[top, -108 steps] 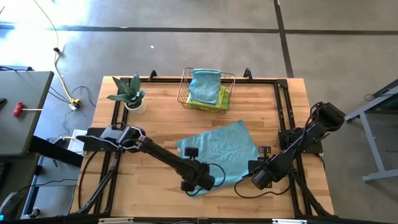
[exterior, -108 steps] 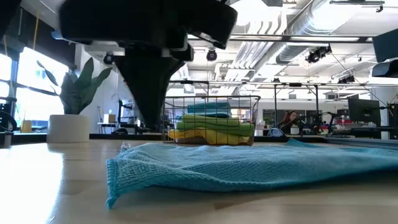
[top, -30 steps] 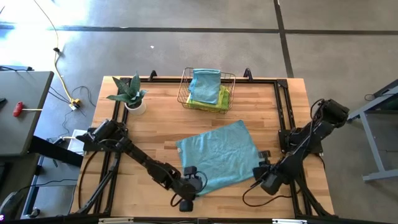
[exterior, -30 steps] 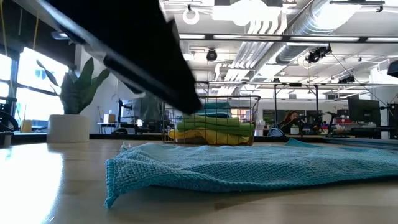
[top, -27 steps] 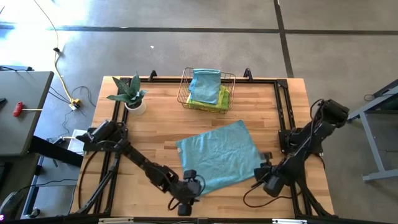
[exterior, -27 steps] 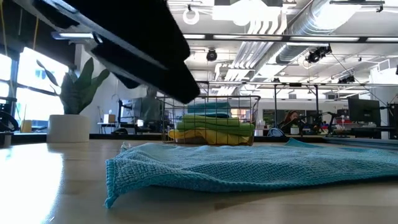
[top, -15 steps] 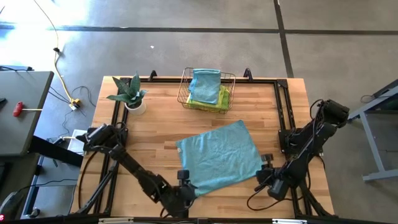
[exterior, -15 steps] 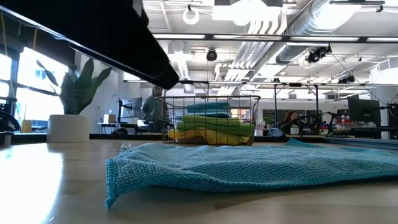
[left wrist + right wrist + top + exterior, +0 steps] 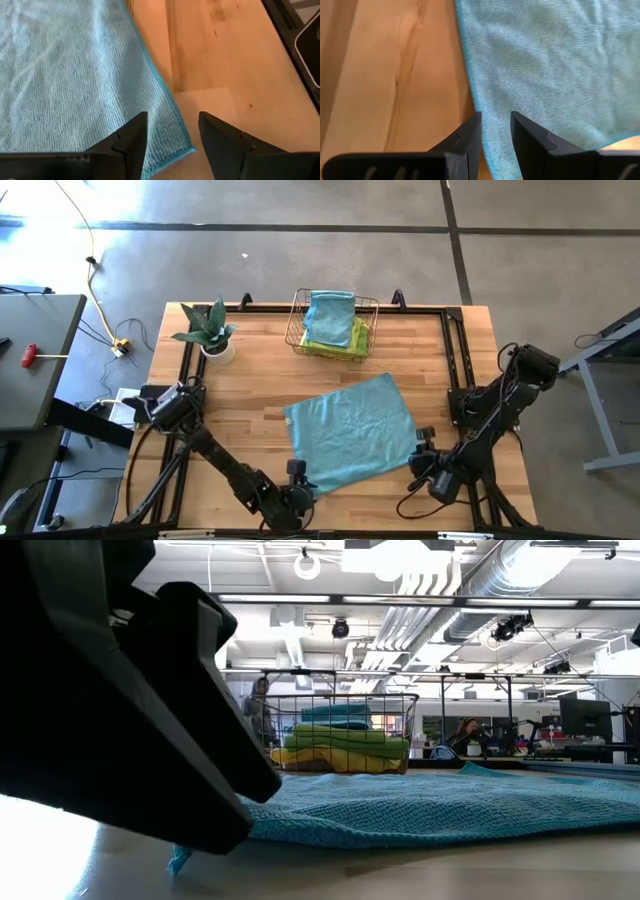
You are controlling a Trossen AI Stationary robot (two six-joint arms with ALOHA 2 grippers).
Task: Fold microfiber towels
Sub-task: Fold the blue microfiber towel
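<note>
A teal microfiber towel (image 9: pixel 350 430) lies spread flat on the wooden table, also in the low view (image 9: pixel 430 805). My left gripper (image 9: pixel 296 472) stands open at its near left corner (image 9: pixel 187 146), one finger on either side of the towel's edge (image 9: pixel 172 120). My right gripper (image 9: pixel 422 455) is open by a narrow gap over the towel's near right edge (image 9: pixel 496 117). More folded towels, teal (image 9: pixel 330 310), lime green (image 9: pixel 358 335) and yellow (image 9: pixel 340 755), lie in the wire basket (image 9: pixel 297 320) at the far side.
A potted plant (image 9: pixel 205 330) stands at the far left corner. Black frame rails (image 9: pixel 455 370) run along the table's sides. Bare wood (image 9: pixel 230 410) lies left of the towel. In the low view the left arm (image 9: pixel 110 710) hides the towel's left end.
My left gripper has gone toward the table's near edge and sunk to the towel's near left corner, rolling as it went. In the low view it now fills the left side. The towel now lies flat about where it was.
</note>
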